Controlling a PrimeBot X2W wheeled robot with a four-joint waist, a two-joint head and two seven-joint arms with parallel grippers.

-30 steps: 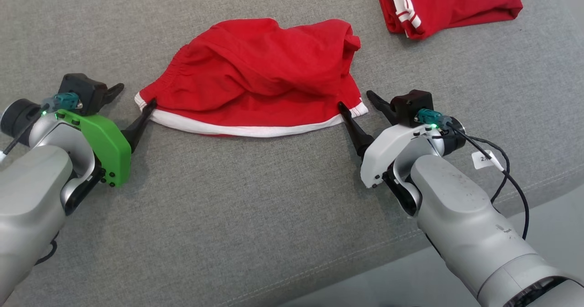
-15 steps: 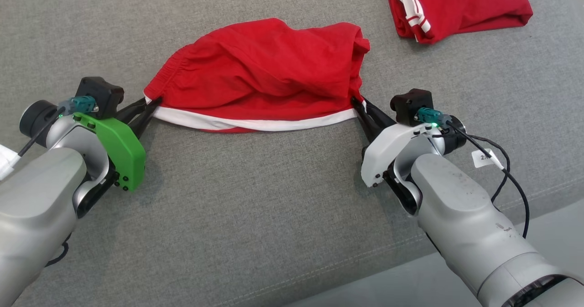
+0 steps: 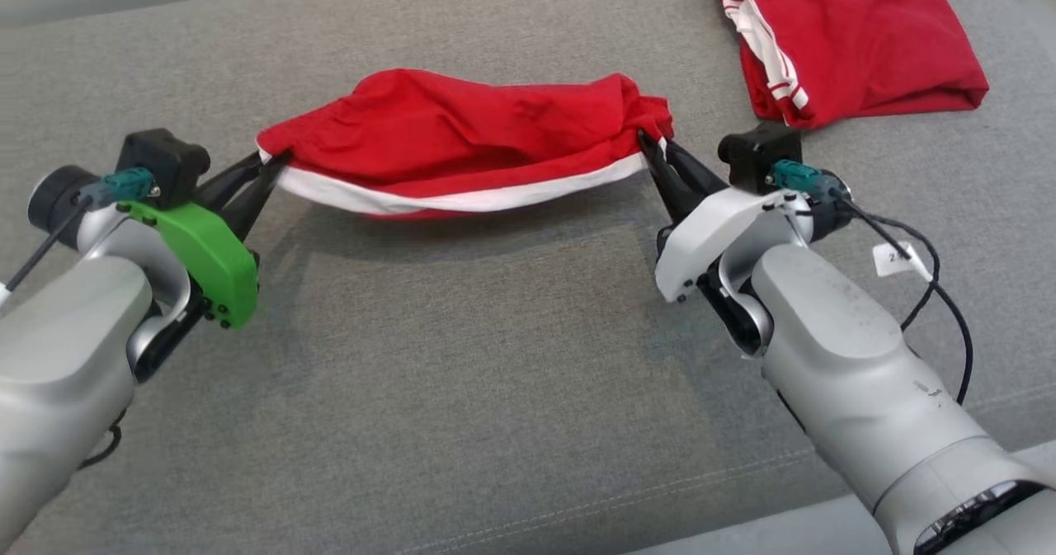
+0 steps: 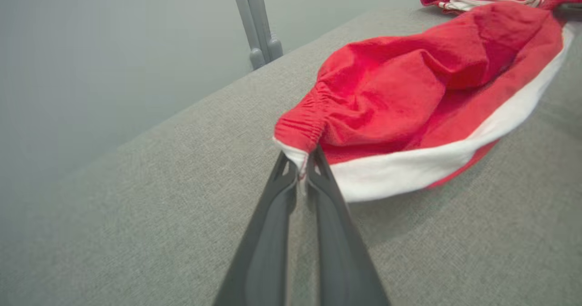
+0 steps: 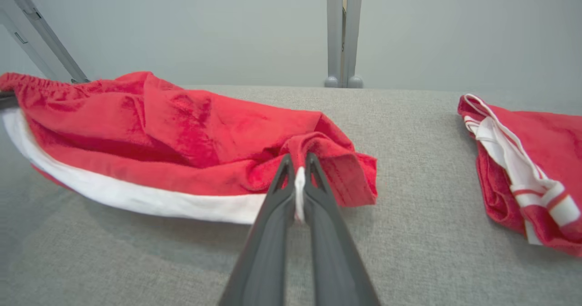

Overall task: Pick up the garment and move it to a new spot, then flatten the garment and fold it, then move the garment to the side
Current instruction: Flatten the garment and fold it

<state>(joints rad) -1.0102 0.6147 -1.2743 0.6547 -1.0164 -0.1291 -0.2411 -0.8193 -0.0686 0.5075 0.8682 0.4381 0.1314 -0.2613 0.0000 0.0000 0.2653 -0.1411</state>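
The red white-banded garment (image 3: pixel 462 130) is soft, matt, creased cloth. The grey surface (image 3: pixel 495 365) beneath is coarse woven fabric.

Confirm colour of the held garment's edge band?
White band on red garment; clearest in left wrist view.

White tag (image 3: pixel 895 260) by right forearm: print too small to read. Spare red cloth (image 5: pixel 541 160) cut by right wrist view's right edge. Garment (image 5: pixel 159 128) far end blurred there.
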